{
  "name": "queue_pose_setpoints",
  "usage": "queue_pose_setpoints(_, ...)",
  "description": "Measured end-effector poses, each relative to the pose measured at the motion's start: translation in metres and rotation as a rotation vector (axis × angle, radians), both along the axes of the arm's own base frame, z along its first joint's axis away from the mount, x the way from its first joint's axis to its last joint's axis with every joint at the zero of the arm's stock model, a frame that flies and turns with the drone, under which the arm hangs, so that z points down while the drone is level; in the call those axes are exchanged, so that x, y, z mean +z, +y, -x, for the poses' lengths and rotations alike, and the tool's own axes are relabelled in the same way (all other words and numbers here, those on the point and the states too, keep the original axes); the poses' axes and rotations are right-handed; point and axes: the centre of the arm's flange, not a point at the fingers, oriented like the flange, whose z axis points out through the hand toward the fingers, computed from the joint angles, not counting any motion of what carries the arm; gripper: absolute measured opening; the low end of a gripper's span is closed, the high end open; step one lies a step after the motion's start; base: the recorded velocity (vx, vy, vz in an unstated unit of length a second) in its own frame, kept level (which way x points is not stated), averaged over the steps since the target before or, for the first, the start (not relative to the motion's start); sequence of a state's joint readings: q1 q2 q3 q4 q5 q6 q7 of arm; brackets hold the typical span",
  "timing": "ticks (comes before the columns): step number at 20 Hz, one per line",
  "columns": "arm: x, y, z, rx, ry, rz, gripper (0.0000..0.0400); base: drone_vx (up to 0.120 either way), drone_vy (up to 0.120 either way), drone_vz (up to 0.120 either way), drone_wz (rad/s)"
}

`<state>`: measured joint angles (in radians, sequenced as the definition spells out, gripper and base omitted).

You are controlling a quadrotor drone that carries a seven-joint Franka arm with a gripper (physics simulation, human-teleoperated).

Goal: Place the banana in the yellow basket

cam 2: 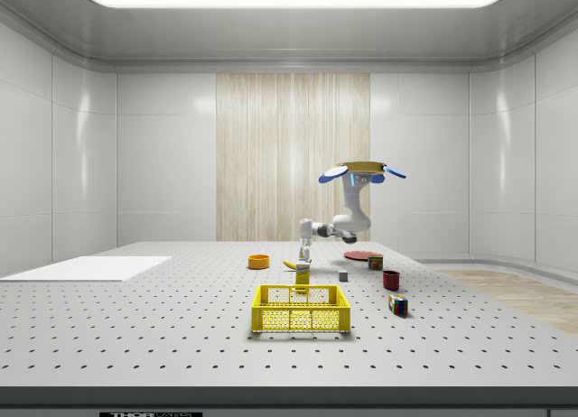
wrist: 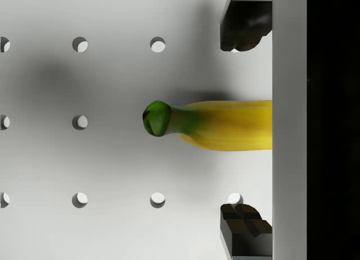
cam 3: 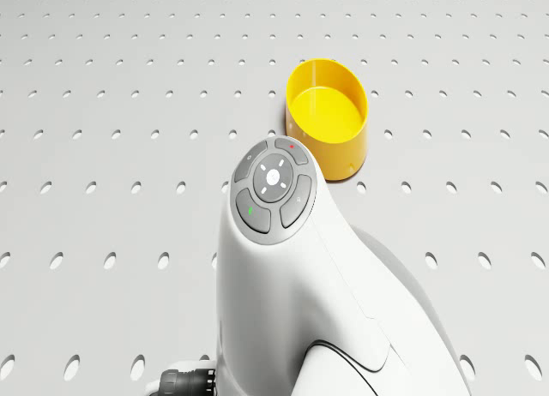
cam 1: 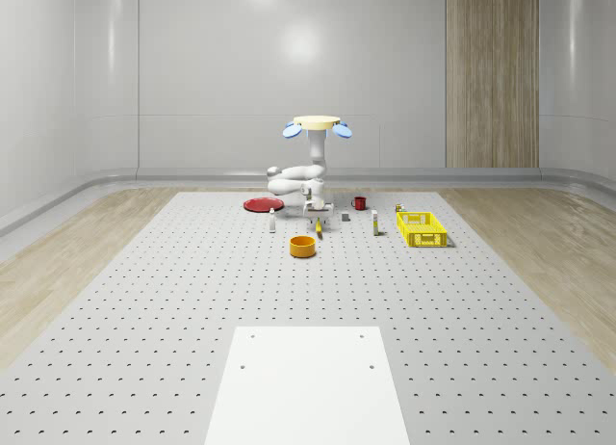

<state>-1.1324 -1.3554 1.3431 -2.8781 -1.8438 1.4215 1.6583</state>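
Gripper (wrist: 246, 125) fingers are standing apart, one black pad (wrist: 243, 26) on each side of the yellow banana with the green stem tip (wrist: 225, 125), and neither pad is touching the fruit. In the wrist view the banana is lying flat on the perforated grey bench (wrist: 79, 158), centred between the pads, with its stem end projecting past them.

The drone (cam 1: 318, 125) is hovering above the bench between the red flat plate (cam 1: 261, 205) and the yellow plastic lattice basket (cam 1: 422, 229), with the white arm (cam 1: 294, 182) folded downward beneath it. The orange round bowl (cam 1: 303, 246) is standing near the banana, on the side toward the whole-scene camera.

Judged step: closing on the banana before the lift. For a sound grasp, keep the pads straddling the thick body rather than the tapered stem, lower until they bracket the fruit's mid-height, and close squarely across its width. The curved skin is likely to roll under an off-centre squeeze. The basket is well apart from the banana, so the carry needs a firm hold.
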Motion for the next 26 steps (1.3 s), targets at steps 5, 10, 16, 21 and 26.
queue_pose_setpoints(5,0.000,0.000,0.000,0.000,0.000,0.000,0.0400,0.120,0.000,0.000,0.000)
queue_pose_setpoints(10,0.000,0.000,0.000,0.000,0.000,0.000,0.0400,0.072,0.000,0.000,0.000)
queue_pose_setpoints(16,0.009,0.000,0.000,0.000,0.000,0.000,0.0400,0.020,0.000,0.000,0.000)
queue_pose_setpoints(21,0.023,0.000,0.000,0.000,0.000,0.000,0.0400,0.000,0.000,0.000,0.000)
queue_pose_setpoints(26,0.035,0.000,0.000,0.000,0.000,0.000,0.0400,0.000,0.000,0.000,0.000)
